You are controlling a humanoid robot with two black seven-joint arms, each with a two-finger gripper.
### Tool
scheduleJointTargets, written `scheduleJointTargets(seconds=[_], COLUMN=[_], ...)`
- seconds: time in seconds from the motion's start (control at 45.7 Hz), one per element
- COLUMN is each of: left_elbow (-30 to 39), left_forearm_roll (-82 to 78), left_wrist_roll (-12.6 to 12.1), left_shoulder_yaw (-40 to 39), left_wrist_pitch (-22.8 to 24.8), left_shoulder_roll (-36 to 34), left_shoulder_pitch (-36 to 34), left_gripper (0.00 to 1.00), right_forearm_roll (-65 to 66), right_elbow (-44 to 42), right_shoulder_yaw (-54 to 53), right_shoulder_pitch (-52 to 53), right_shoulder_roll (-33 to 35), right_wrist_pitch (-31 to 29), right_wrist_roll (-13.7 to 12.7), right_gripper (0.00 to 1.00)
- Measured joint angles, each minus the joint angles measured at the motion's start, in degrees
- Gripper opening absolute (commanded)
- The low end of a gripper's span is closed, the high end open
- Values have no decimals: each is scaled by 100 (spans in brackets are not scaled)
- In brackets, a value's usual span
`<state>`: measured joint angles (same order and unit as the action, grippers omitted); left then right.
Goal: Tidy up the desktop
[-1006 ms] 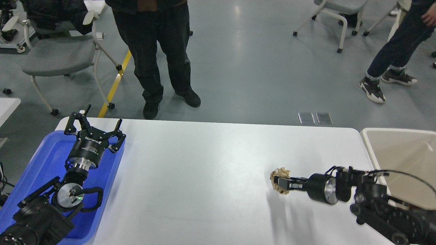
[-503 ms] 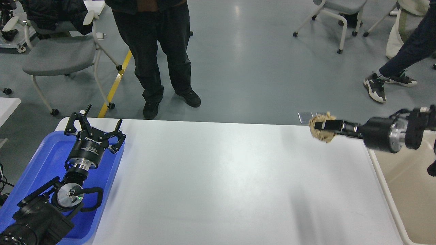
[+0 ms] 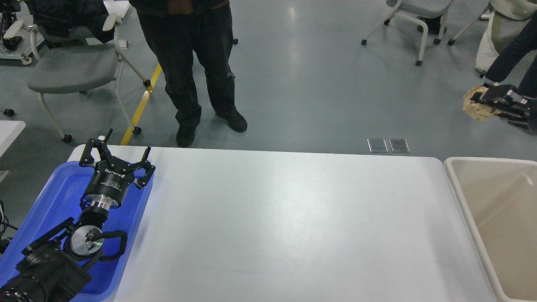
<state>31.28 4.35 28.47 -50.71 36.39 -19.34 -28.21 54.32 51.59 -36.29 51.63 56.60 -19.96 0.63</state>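
The desktop [image 3: 285,218] is a wide white tabletop with nothing lying on its bare surface. My left gripper [image 3: 116,156] is open and empty, held above the far end of the blue plastic tray [image 3: 54,197] at the table's left. My right gripper [image 3: 480,98] is at the far right edge of the view, raised high beyond the table, and is shut on a crumpled ball of brown paper [image 3: 476,108]. Most of the right arm is out of view.
A beige tub [image 3: 495,218] stands at the table's right end. A person in dark trousers [image 3: 197,67] stands just beyond the far edge. Grey chairs [image 3: 71,67] stand further back on the floor. Another person's leg [image 3: 509,54] shows at the top right.
My right gripper has lifted the brown paper ball off the desktop and carried it up and to the right, to a point high beyond the beige tub. The left arm has not moved.
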Motion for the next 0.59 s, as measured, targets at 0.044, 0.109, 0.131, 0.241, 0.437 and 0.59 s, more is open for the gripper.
scheduleJointTargets(seconds=[0.044,0.109,0.131,0.241,0.437,0.59], left_elbow=[1,1,1,1,0,0], left_forearm_roll=[0,1,0,3,3,3], left_wrist_roll=[0,0,0,0,0,0], left_shoulder_yaw=[0,0,0,0,0,0], left_wrist_pitch=[0,0,0,1,0,0], left_shoulder_roll=[0,0,0,0,0,0], left_shoulder_pitch=[0,0,0,-1,0,-1], left_gripper=[100,100,100,100,100,100], right_forearm_roll=[-177,-501,-599,-1175,-2245,-3042], right_elbow=[-317,-904,-1088,-2124,-3946,-4852], right_shoulder_yaw=[3,8,9,8,8,3], right_shoulder_pitch=[-12,-54,-67,-149,-253,-405], right_shoulder_roll=[-78,-251,-309,-713,-1665,-2429], right_wrist_pitch=[90,230,269,488,906,1444], right_wrist_roll=[-30,-81,-94,-147,-197,-214], right_gripper=[0,0,0,0,0,0])
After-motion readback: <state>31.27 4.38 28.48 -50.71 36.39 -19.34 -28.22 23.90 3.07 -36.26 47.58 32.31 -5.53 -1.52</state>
